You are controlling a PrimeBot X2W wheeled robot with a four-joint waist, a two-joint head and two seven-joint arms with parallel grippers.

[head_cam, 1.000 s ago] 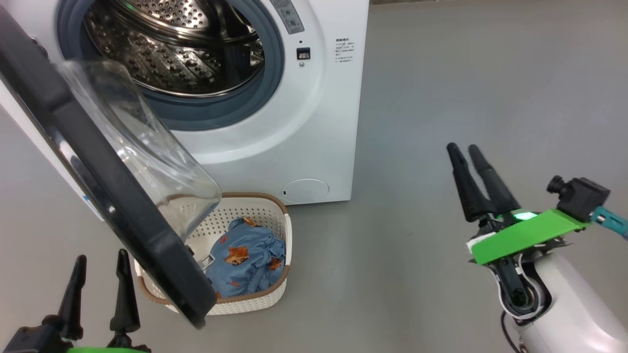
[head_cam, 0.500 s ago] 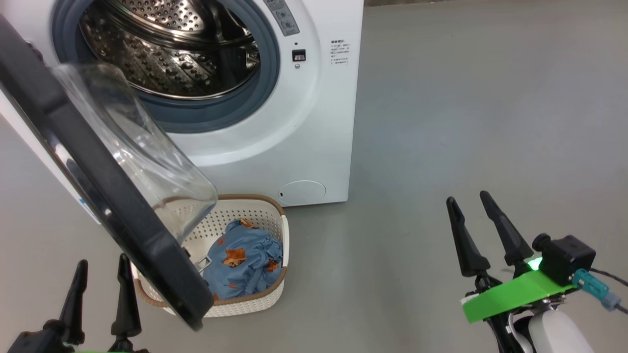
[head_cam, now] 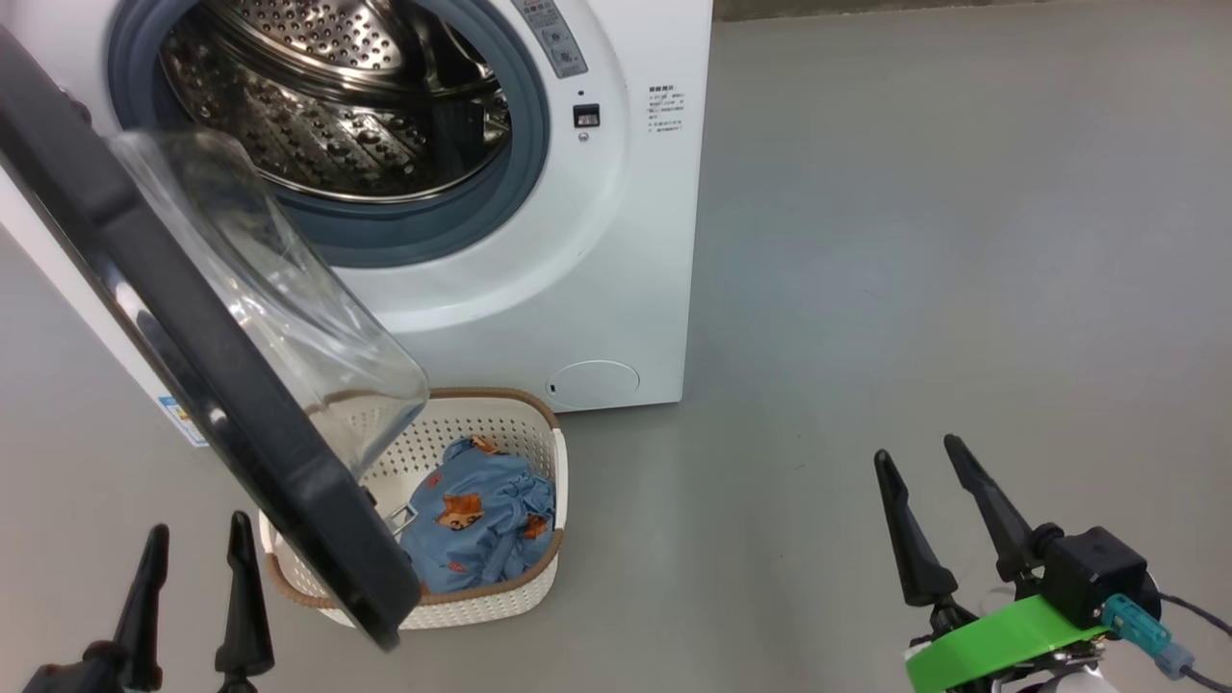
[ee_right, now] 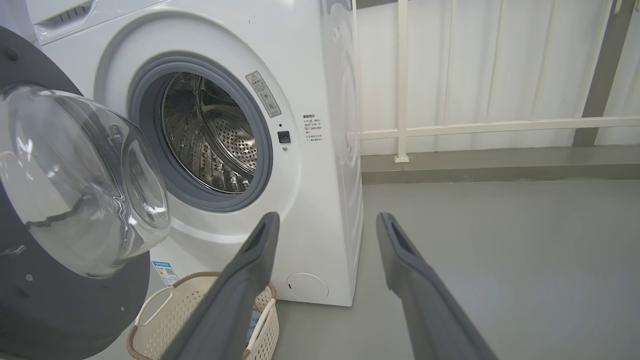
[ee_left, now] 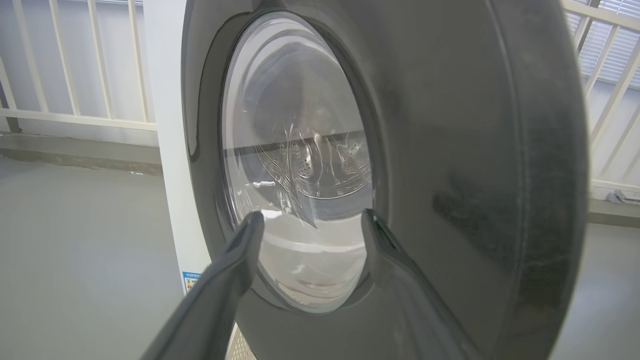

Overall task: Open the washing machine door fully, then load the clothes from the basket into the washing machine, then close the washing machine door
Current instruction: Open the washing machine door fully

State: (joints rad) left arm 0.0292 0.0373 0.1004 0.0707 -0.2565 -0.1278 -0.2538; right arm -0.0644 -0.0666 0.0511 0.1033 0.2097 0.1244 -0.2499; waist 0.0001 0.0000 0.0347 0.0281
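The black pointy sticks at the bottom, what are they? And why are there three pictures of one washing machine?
Those sticks are a robot's fingers. It has two arms, and each ends in a gripper with two fingers: the left gripper and the right gripper. Both are open and hold nothing. One picture comes from a camera on the robot's head, looking down. The other two come from small cameras on its wrists, so you look along the fingers. The left wrist camera is close to the outside of the washing machine door, which is swung open. The right wrist camera sees the washing machine and its shiny drum. On the grey floor stands a white basket with blue clothes in it, by the open door.
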